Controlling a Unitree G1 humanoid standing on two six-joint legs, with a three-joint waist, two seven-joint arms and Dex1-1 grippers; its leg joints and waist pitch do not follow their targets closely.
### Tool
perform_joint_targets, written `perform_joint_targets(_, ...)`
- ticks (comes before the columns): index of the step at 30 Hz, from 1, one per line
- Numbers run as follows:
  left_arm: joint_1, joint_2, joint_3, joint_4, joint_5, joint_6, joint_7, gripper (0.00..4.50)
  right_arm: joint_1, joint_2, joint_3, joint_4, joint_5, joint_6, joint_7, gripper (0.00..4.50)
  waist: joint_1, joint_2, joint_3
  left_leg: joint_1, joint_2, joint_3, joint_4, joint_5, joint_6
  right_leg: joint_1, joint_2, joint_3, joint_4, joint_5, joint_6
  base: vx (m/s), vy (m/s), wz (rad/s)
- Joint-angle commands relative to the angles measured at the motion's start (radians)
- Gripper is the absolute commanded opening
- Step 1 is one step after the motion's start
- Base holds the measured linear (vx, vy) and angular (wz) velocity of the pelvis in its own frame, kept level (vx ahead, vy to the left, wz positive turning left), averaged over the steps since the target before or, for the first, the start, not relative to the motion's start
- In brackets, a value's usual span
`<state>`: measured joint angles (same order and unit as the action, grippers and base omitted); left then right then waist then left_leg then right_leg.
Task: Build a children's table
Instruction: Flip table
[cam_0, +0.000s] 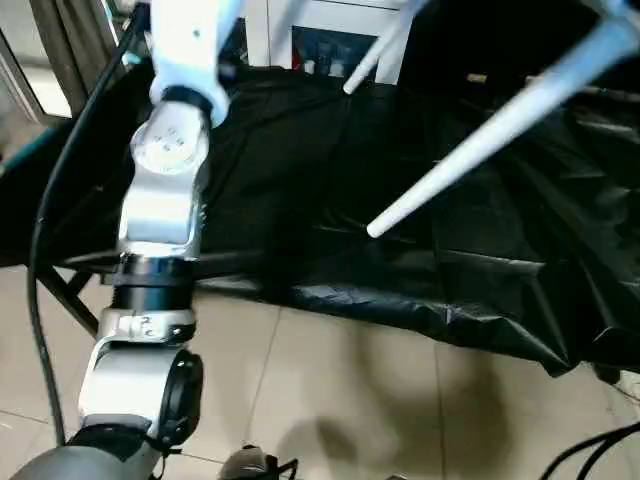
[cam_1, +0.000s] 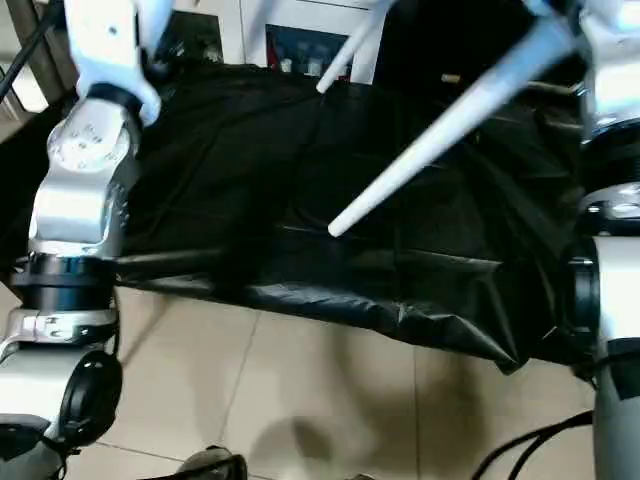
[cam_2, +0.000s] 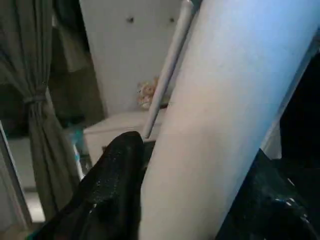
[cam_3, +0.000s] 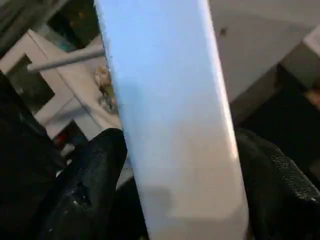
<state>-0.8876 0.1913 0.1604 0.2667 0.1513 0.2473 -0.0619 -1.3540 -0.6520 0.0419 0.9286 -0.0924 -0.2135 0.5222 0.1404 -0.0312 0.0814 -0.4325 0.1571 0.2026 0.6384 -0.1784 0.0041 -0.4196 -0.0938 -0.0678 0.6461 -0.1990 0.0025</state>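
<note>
A long white tubular leg (cam_0: 490, 135) slants across the upper right, its free round end hanging over the black sheet. A second white leg (cam_0: 375, 50) slants down at the top middle. In the left wrist view my left gripper (cam_2: 195, 165) is shut on a thick white leg (cam_2: 225, 100), with a black finger (cam_2: 117, 165) on either side. In the right wrist view my right gripper (cam_3: 180, 150) is likewise shut on a white leg (cam_3: 165, 90). The tabletop is out of view above the top edge.
A crumpled black sheet (cam_0: 300, 180) covers the low surface ahead. A white cabinet (cam_0: 330, 30) stands behind it. Beige floor tiles (cam_0: 350, 400) lie below, with black cables (cam_0: 590, 450) at the lower right. A grey curtain (cam_2: 35, 100) hangs at the left.
</note>
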Motion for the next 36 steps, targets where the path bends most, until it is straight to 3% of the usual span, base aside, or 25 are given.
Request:
perform_joint_targets(1,-0.012,0.001,0.009,-0.02,-0.016,-0.01,0.014,2.23,-0.015,0.01,-0.013,0.034,0.01,-0.077,0.016,3.72,-0.007,-0.006,-0.095,0.046,0.074,-0.036,-0.065,-0.134,0.059,0.04,-0.063,0.043,-0.057,-0.026,-0.269,0.0,0.0,0.0)
perform_joint_targets(3,-0.012,0.007,0.006,-0.019,-0.015,-0.012,0.014,2.19,-0.011,0.017,-0.028,0.03,0.031,-0.1,0.03,3.84,-0.006,-0.009,-0.095,0.044,0.074,-0.035,-0.063,-0.12,0.068,0.042,-0.063,0.043,-0.053,0.006,-0.275,0.0,0.0,0.0)
perform_joint_targets(4,-0.014,0.016,0.0,-0.014,-0.014,-0.016,0.01,2.15,0.006,0.037,-0.066,-0.001,0.094,-0.14,0.074,3.98,-0.004,-0.006,-0.096,0.043,0.074,-0.034,-0.06,-0.111,0.08,0.044,-0.065,0.045,-0.05,0.034,-0.282,0.0,0.0,0.0)
perform_joint_targets(6,-0.015,0.02,-0.002,-0.011,-0.013,-0.016,0.008,2.11,0.02,0.049,-0.086,-0.027,0.132,-0.154,0.103,4.1,-0.003,-0.003,-0.096,0.041,0.075,-0.036,-0.06,-0.117,0.088,0.046,-0.067,0.045,-0.048,0.04,-0.28,0.0,0.0,0.0)
perform_joint_targets(7,-0.016,0.026,-0.007,-0.002,-0.011,-0.018,0.005,2.07,0.055,0.075,-0.116,-0.086,0.204,-0.192,0.157,4.19,-0.001,-0.003,-0.098,0.042,0.076,-0.038,-0.06,-0.101,0.1,0.047,-0.067,0.044,-0.045,0.069,-0.28,0.0,0.0,0.0)
perform_joint_targets(11,-0.016,0.031,-0.013,0.005,-0.01,-0.023,0.004,1.99,0.108,0.101,-0.127,-0.163,0.277,-0.27,0.227,4.5,-0.001,-0.003,-0.1,0.045,0.077,-0.038,-0.058,-0.076,0.108,0.047,-0.064,0.041,-0.043,0.086,-0.296,0.0,0.0,0.0)
perform_joint_targets(14,-0.004,0.043,-0.031,0.013,-0.007,-0.042,-0.005,1.96,0.261,0.177,-0.153,-0.353,0.379,-0.248,0.21,4.5,0.003,-0.003,-0.096,0.044,0.081,-0.039,-0.065,-0.1,0.102,0.048,-0.07,0.044,-0.048,0.059,-0.272,0.0,0.0,0.0)
perform_joint_targets(18,0.002,0.053,-0.039,0.016,-0.003,-0.051,-0.009,1.93,0.387,0.231,-0.173,-0.428,0.358,-0.198,0.086,4.5,0.001,0.001,-0.102,0.052,0.08,-0.04,-0.069,-0.085,0.071,0.045,-0.064,0.041,-0.049,0.052,-0.273,0.0,0.0,0.0)
perform_joint_targets(20,0.003,0.059,-0.044,0.019,-0.002,-0.058,-0.014,1.9,0.508,0.282,-0.184,-0.462,0.332,-0.187,-0.001,4.5,-0.001,0.001,-0.1,0.053,0.078,-0.039,-0.076,-0.131,0.036,0.043,-0.066,0.042,-0.055,0.005,-0.261,0.0,0.0,0.0)
perform_joint_targets(21,0.003,0.059,-0.044,0.019,-0.002,-0.058,-0.014,1.89,0.508,0.282,-0.184,-0.462,0.332,-0.187,-0.001,4.5,-0.001,0.001,-0.101,0.053,0.077,-0.04,-0.077,-0.134,0.028,0.044,-0.066,0.041,-0.056,0.0,-0.256,0.0,0.0,0.0)
perform_joint_targets(23,0.004,0.065,-0.049,0.023,-0.002,-0.059,-0.018,1.87,0.64,0.333,-0.178,-0.504,0.303,-0.173,-0.075,4.5,0.0,0.006,-0.098,0.055,0.078,-0.039,-0.084,-0.177,-0.001,0.04,-0.068,0.044,-0.064,-0.037,-0.233,0.0,0.0,0.0)
perform_joint_targets(26,0.005,0.073,-0.056,0.024,-0.005,-0.06,-0.019,1.86,0.777,0.388,-0.189,-0.619,0.281,-0.104,-0.166,4.5,-0.005,0.004,-0.098,0.048,0.076,-0.043,-0.088,-0.177,-0.009,0.044,-0.066,0.045,-0.063,-0.028,-0.22,0.0,0.0,0.0)
perform_joint_targets(28,0.005,0.074,-0.058,0.027,-0.005,-0.061,-0.02,1.84,0.804,0.404,-0.196,-0.634,0.279,-0.092,-0.193,4.5,-0.006,0.004,-0.099,0.05,0.076,-0.044,-0.09,-0.192,-0.014,0.042,-0.068,0.045,-0.063,-0.045,-0.213,0.0,0.0,0.0)
perform_joint_targets(31,0.005,0.078,-0.064,0.03,-0.008,-0.062,-0.023,1.82,0.903,0.457,-0.233,-0.705,0.238,-0.001,-0.366,4.5,-0.008,0.007,-0.091,0.054,0.076,-0.042,-0.095,-0.223,-0.03,0.034,-0.066,0.048,-0.071,-0.079,-0.194,0.0,0.0,0.0)
perform_joint_targets(36,0.003,0.082,-0.071,0.035,-0.009,-0.065,-0.026,1.82,0.921,0.476,-0.247,-0.713,0.218,0.094,-0.455,4.5,-0.014,0.007,-0.085,0.058,0.073,-0.045,-0.104,-0.299,-0.065,0.031,-0.065,0.048,-0.082,-0.156,-0.16,0.0,0.0,0.0)
